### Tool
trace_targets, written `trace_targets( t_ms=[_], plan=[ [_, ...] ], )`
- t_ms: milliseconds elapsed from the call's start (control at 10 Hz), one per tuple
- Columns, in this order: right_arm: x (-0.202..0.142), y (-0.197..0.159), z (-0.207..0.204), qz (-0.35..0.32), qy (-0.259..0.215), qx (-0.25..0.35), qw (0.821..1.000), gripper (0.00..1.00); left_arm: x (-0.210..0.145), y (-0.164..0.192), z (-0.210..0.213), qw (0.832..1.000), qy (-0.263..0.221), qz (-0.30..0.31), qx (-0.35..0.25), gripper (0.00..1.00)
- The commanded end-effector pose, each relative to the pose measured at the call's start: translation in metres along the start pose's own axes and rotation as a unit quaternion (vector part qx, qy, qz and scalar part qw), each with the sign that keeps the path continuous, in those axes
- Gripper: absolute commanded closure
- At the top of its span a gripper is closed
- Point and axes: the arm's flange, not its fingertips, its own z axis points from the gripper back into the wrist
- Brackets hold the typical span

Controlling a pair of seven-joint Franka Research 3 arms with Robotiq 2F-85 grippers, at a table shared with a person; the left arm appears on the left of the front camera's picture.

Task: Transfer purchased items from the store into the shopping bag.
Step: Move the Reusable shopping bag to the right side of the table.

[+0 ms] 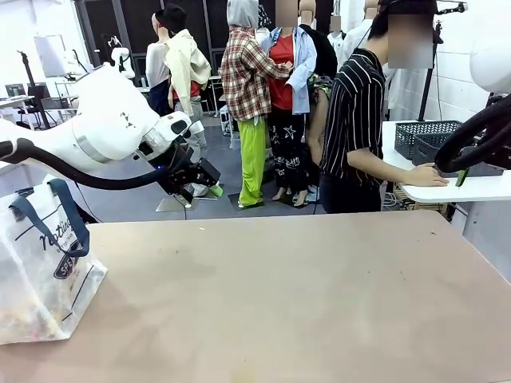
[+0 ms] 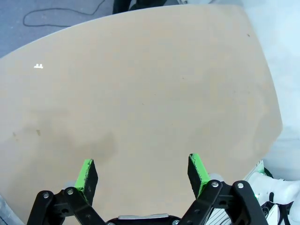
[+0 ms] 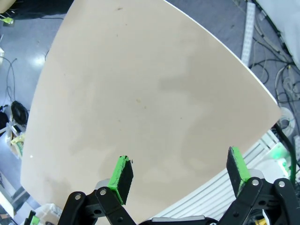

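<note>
The shopping bag (image 1: 38, 263), translucent white with navy handles and dark script, stands at the table's near left corner. Faint yellowish shapes, perhaps purchased items (image 1: 24, 313), show through its lower wall. Two dark grey mesh baskets (image 1: 423, 136) sit on a white side table at the far right; I cannot tell which is the store. My left gripper (image 1: 209, 185) hangs high over the table's far left part. In the left wrist view the left gripper (image 2: 143, 164) is open and holds nothing. My right gripper (image 3: 180, 166) is open too, high above the bare tabletop.
A person in a striped shirt (image 1: 355, 120) stands at the far right with one hand (image 1: 431, 175) resting on the white side table (image 1: 463, 190). The beige table (image 1: 303, 295) stretches bare from the bag to its right edge. Cables lie on the floor beside it.
</note>
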Motion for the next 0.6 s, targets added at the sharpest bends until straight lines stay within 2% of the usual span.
trace_targets(
  t_ms=[0, 500],
  plan=[
    [0.0002, -0.0021, 0.0001, 0.005, -0.002, -0.01, 1.0, 0.0, -0.0004, 0.0028, 0.0004, 1.0, -0.002, 0.003, 0.001, 0.0],
    [0.0002, -0.0021, 0.0001, 0.005, -0.002, -0.01, 1.0, 0.0, -0.0004, 0.0028, 0.0004, 1.0, -0.002, 0.003, 0.001, 0.0]
  ],
)
